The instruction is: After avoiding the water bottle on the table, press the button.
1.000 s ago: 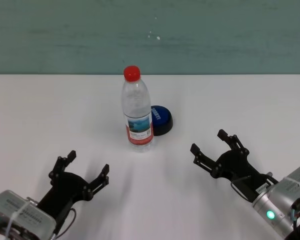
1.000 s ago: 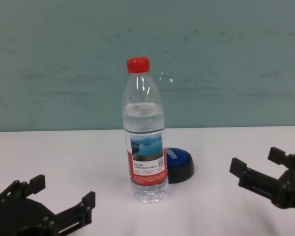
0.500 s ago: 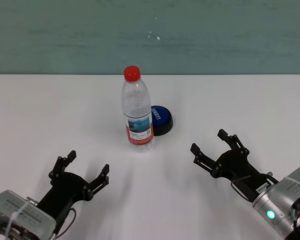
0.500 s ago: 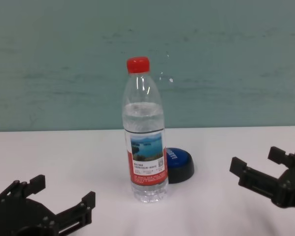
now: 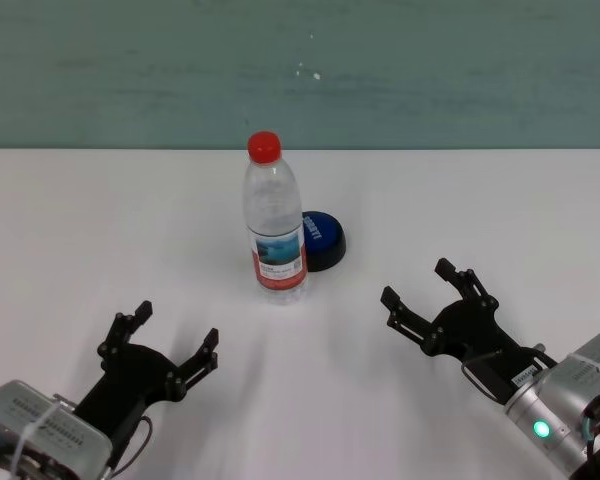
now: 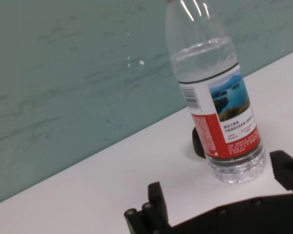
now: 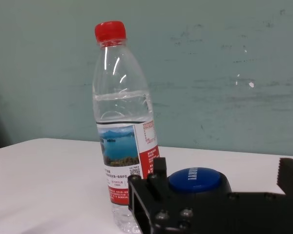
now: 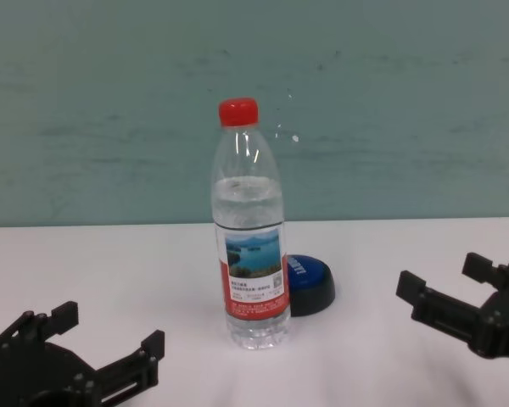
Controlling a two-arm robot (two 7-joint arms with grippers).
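Note:
The water bottle stands upright mid-table, clear with a red cap and a lake-photo label; it also shows in the chest view, the left wrist view and the right wrist view. The blue dome button with a black base sits just behind and right of the bottle, partly hidden by it in the chest view. My left gripper is open and empty at the near left. My right gripper is open and empty at the near right, away from the button.
The white table stretches wide on all sides. A teal wall rises behind its far edge.

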